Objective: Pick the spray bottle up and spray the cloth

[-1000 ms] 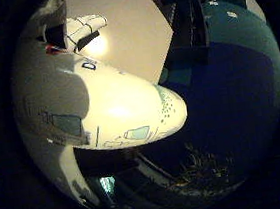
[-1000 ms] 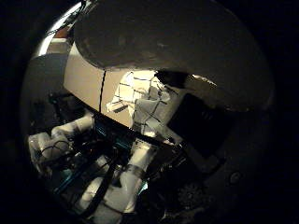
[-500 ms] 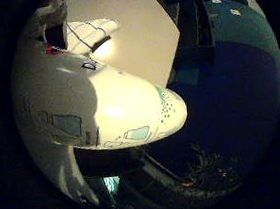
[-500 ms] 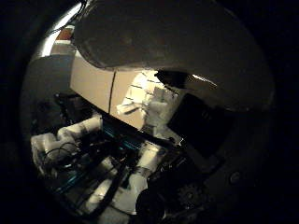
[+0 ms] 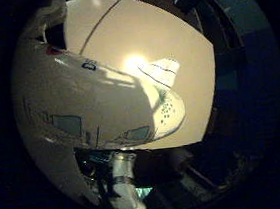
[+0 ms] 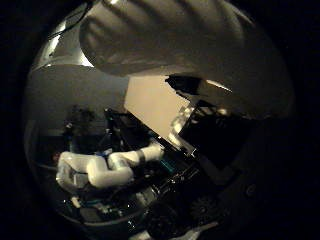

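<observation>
The white spray bottle (image 5: 89,100) fills much of the right little finger side palm view, close against the palm, with pale teal label patches on its side. Its rounded body also arches across the right thumb side palm view (image 6: 180,45). A white robot arm shows there below the bottle, and part of a white arm (image 5: 123,177) shows under the bottle in the little finger side view. A small white folded cloth (image 5: 163,74) lies on the beige table (image 5: 162,27), beside a bright glare spot and away from the bottle.
The table's far edge runs along a dark blue-teal area (image 5: 232,4). Dark racks and equipment (image 6: 215,135) stand beyond the beige table (image 6: 150,100) in the thumb side view.
The whole picture has swung, so the camera moved while the bottle stayed fixed against the palm. The table and the cloth now show more centrally. The white arm in the thumb side view stretches more sideways.
</observation>
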Controlling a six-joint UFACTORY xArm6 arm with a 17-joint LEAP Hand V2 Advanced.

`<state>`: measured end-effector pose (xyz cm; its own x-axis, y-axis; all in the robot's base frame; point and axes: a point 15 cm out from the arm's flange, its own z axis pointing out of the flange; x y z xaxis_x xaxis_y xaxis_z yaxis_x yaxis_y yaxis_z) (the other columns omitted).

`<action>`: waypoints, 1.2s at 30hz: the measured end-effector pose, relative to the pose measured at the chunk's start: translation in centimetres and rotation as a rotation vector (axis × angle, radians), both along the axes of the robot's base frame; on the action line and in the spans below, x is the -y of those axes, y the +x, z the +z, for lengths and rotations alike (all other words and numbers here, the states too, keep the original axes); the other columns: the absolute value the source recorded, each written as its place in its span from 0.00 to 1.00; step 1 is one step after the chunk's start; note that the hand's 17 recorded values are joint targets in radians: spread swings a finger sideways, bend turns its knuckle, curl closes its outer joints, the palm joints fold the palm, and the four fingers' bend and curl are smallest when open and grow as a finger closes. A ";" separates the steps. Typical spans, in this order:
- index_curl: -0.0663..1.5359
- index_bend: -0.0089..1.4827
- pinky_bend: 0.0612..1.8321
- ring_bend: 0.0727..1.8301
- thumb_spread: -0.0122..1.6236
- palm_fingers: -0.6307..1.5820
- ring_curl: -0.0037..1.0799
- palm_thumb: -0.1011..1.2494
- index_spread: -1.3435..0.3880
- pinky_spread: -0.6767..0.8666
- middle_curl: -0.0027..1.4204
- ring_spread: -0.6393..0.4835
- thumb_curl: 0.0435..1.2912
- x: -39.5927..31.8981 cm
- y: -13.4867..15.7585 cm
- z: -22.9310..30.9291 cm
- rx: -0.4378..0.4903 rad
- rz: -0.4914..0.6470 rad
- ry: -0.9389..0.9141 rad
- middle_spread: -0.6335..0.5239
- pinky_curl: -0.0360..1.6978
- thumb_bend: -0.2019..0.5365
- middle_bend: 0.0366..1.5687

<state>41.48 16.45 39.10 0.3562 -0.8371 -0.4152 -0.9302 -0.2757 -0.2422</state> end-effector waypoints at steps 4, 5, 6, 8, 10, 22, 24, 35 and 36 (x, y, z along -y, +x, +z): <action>0.44 0.82 0.59 0.79 0.69 0.84 0.53 0.85 0.68 0.29 0.42 0.43 0.35 -2.3 1.4 2.8 0.076 -0.040 0.144 0.49 0.56 0.26 0.85; 0.44 0.82 0.59 0.79 0.69 0.84 0.53 0.85 0.68 0.29 0.42 0.43 0.35 -2.6 1.5 3.2 0.096 -0.041 0.164 0.49 0.56 0.26 0.85; 0.44 0.82 0.59 0.79 0.69 0.84 0.53 0.85 0.68 0.29 0.42 0.43 0.35 -3.0 1.5 3.2 0.111 -0.041 0.182 0.49 0.56 0.26 0.85; 0.44 0.82 0.59 0.79 0.69 0.84 0.53 0.86 0.68 0.29 0.42 0.43 0.35 -3.5 1.3 2.8 0.134 -0.054 0.216 0.49 0.56 0.26 0.85; 0.44 0.82 0.59 0.79 0.68 0.84 0.53 0.86 0.68 0.29 0.42 0.43 0.35 -3.9 0.6 1.4 0.131 -0.068 0.250 0.49 0.57 0.26 0.85; 0.44 0.82 0.59 0.79 0.67 0.84 0.53 0.85 0.68 0.29 0.42 0.43 0.36 -6.8 -0.9 -0.5 0.186 -0.099 0.568 0.49 0.57 0.25 0.85; 0.44 0.82 0.59 0.79 0.67 0.84 0.53 0.85 0.68 0.29 0.42 0.43 0.37 -7.1 -0.9 -0.4 0.197 -0.101 0.604 0.49 0.57 0.26 0.85; 0.44 0.82 0.59 0.79 0.68 0.84 0.53 0.86 0.68 0.29 0.42 0.43 0.37 -7.2 0.6 -1.5 0.221 -0.112 0.683 0.49 0.58 0.26 0.85; 0.44 0.82 0.59 0.79 0.68 0.84 0.53 0.86 0.68 0.29 0.42 0.43 0.37 -6.8 0.8 -1.6 0.229 -0.115 0.681 0.49 0.58 0.25 0.85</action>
